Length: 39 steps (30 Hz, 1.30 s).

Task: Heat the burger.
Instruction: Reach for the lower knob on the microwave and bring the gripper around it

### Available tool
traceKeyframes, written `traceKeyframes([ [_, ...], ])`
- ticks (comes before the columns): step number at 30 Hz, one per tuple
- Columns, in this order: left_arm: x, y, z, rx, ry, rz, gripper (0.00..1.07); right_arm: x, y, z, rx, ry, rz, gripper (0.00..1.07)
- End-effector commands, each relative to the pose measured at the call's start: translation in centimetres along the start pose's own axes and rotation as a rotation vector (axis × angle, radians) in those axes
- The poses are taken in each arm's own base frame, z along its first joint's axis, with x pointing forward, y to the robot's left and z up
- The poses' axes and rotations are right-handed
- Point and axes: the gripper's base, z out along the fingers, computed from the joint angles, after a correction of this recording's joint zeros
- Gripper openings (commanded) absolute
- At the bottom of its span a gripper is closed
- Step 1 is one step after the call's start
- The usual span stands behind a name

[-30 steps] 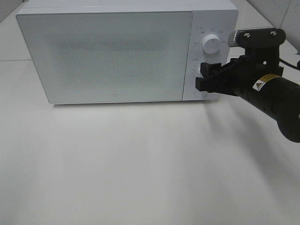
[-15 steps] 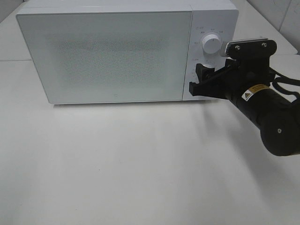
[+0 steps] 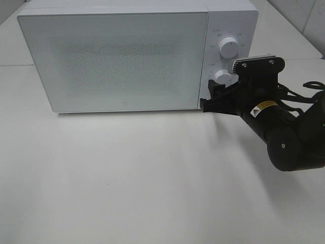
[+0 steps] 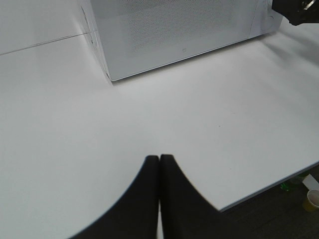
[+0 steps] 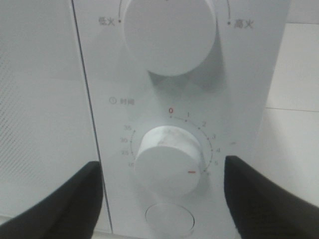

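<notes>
We hold our right pincer (image 3: 208, 95) spread wide, the timer knob (image 5: 169, 159) straight ahead between its jaws, ready to set heating

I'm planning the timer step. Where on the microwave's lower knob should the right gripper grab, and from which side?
Grip the lower knob by its round side wall, coming straight at the control panel from the front. It stands proud as a short cylinder, and the open right gripper has a finger to either side, so closing there would likely allow a twist.

White tabletop (image 3: 127, 178), dark floor (image 4: 273, 211) beyond
</notes>
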Motion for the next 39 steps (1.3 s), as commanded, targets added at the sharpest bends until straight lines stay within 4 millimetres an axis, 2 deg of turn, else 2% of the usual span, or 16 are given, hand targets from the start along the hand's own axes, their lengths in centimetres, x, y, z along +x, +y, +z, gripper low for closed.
traceKeyframes([
  [1,0.2,-0.1,-0.2,0.002,-0.018,0.000,0.00,-1.3,-0.2,0.5,0.026,-0.094,0.008,0.67],
  [14,0.2,-0.1,-0.2,0.002,-0.018,0.000,0.00,-1.8,-0.1,1.2,0.036,-0.093,0.022,0.67],
  [22,0.2,-0.1,-0.2,0.002,-0.018,0.000,0.00,-1.1,-1.1,2.1,0.068,-0.071,0.027,0.67],
  [39,0.2,-0.1,-0.2,0.002,-0.018,0.000,0.00,-0.5,-0.4,2.2,-0.004,-0.035,-0.011,0.64],
])
